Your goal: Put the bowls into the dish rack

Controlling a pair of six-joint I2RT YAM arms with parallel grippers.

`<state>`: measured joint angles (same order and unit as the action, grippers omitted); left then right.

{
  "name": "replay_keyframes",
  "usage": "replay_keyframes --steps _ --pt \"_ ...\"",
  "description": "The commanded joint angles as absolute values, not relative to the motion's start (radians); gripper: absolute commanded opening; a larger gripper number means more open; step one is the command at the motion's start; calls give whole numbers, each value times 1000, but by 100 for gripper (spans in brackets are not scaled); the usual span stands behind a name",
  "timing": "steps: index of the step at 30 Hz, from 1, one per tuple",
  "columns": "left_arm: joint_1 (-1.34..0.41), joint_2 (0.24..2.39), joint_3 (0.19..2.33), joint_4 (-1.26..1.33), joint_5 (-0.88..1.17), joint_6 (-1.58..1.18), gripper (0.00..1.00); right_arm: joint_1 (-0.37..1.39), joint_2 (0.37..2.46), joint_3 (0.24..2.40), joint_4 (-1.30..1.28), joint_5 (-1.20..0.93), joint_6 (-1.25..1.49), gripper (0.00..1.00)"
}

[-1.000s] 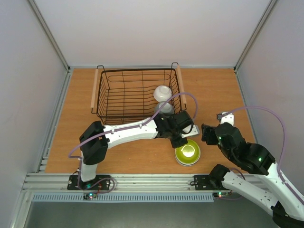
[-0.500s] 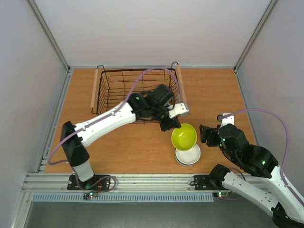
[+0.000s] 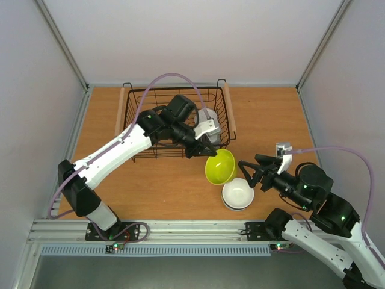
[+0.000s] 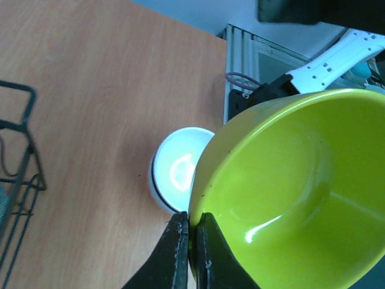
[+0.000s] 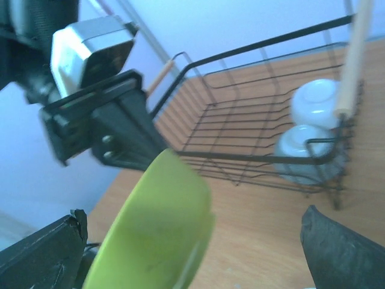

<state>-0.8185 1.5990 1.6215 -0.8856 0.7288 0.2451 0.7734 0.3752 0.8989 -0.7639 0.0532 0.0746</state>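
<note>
Yellow-green bowl [image 3: 219, 167], pinched at its rim by your left jaws, has lifted off the white bowl [image 3: 237, 194] by the bench's [image 3: 150, 186] near edge, ready for the dish rack [image 3: 120, 114]; right jaws gape empty.

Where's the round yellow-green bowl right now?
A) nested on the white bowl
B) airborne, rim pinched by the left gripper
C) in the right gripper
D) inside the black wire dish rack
B: the left gripper is shut on the rim of the yellow-green bowl, tilted in mid-air outside the black wire dish rack.
</note>
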Motion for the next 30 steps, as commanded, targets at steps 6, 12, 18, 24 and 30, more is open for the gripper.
replay_keyframes --steps 6,12,18,24,30 --pt "-740 1494 1595 -826 758 265 1 770 480 811 -519 -224 198 99" --pt "-727 1470 1590 -822 769 264 0 770 506 788 -468 -252 207 99" --pt "-726 1473 1582 -817 760 265 0 770 545 763 -365 -333 239 99" --pt "-725 1470 1573 -811 758 265 0 770 570 764 -327 -367 245 69" --pt "-725 1467 1566 -804 738 265 1 770 568 778 -350 -351 244 2"
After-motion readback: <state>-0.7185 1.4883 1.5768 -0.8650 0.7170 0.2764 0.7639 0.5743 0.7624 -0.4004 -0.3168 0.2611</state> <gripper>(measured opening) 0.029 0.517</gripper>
